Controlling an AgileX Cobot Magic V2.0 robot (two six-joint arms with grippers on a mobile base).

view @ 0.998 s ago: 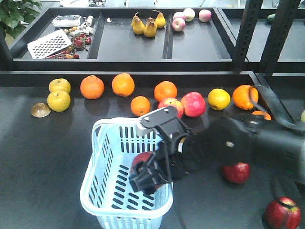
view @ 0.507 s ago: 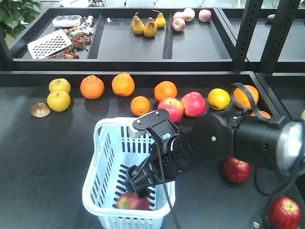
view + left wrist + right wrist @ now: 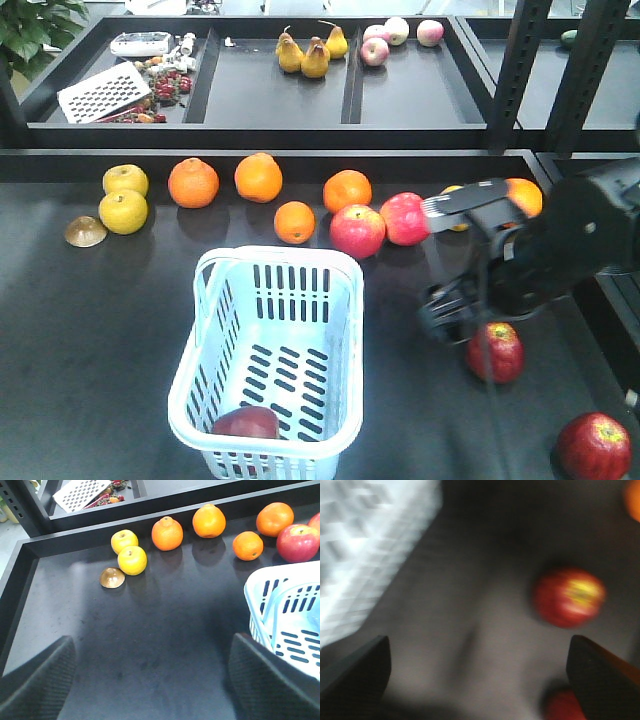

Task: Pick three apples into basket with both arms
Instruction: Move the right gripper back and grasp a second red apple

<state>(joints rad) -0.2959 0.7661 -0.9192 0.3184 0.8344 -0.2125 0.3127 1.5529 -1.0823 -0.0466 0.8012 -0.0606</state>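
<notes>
apples: one dark red apple [image 3: 245, 423] is seen lying inside the basket [image 3: 192, 395], on its slotted floor at the six o'clock end, close to the near wall. a second dark apple [image 3: 496, 350] is seen on the black table [image 3: 90, 340], at about three o'clock from the basket and well apart from it. a third apple [image 3: 595, 447] lies at four o'clock, near the lower right corner of the front view. the right gripper [image 3: 445, 315] is held just beside the second dark apple, at its ten o'clock. in the blurred right wrist view its fingers [image 3: 355, 670] are spread wide with nothing between them, and a red apple with a yellow patch is seen ahead at two o'clock. the left gripper [image 3: 150, 645] is likewise spread wide and empty, bare table being framed by its two dark fingers, with the basket's corner at three o'clock in that view. at twelve o'clock from the basket a row of fruit is laid out along the table's far edge: two brighter pink-red apples [image 3: 357, 230], oranges [image 3: 193, 182] and yellow citrus fruits [image 3: 123, 210]. a brown half-round object [image 3: 85, 231] lies at ten o'clock. beyond, pears [image 3: 315, 57] are held in a rear tray [image 3: 270, 100].
</notes>
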